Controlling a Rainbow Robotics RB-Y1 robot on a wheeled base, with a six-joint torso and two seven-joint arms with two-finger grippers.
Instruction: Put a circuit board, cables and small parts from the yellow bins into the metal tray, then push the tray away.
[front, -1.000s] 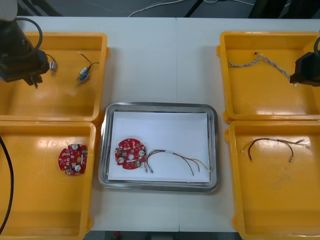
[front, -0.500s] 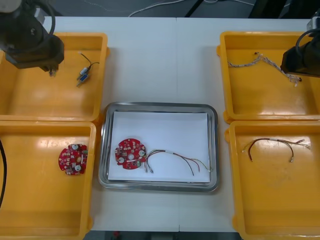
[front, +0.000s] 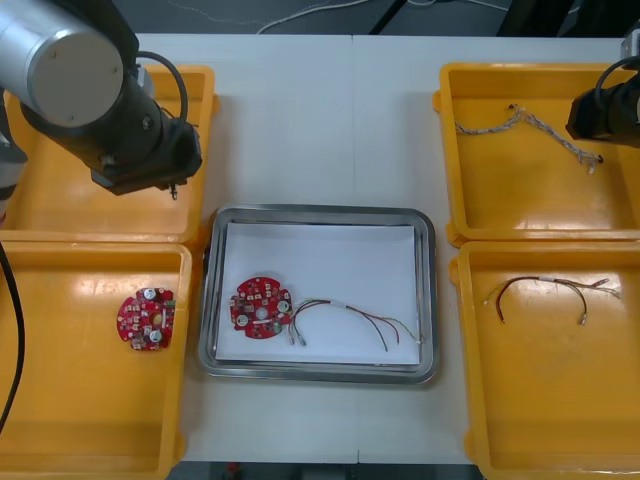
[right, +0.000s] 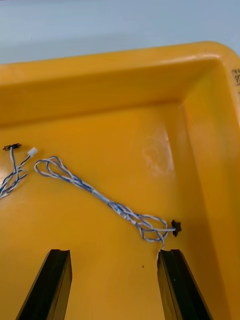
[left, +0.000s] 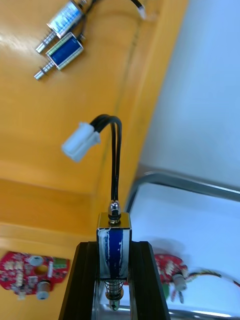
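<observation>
Left pincer (left: 113, 247): clamped on a small metal part (left: 114, 234), just beyond the metal tray's (front: 318, 213) far-left corner. Right pincer (right: 115, 254): fingers apart, over twisted blue and white cable (right: 100, 196), far right of tray. Tray holds circuit board (front: 261, 307).

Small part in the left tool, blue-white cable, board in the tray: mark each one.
small part (left: 113, 247): left wrist view, its blue-striped body.
blue-white cable (right: 100, 195): right wrist view, middle of its length.
board (front: 261, 307): front view, its centre.
</observation>
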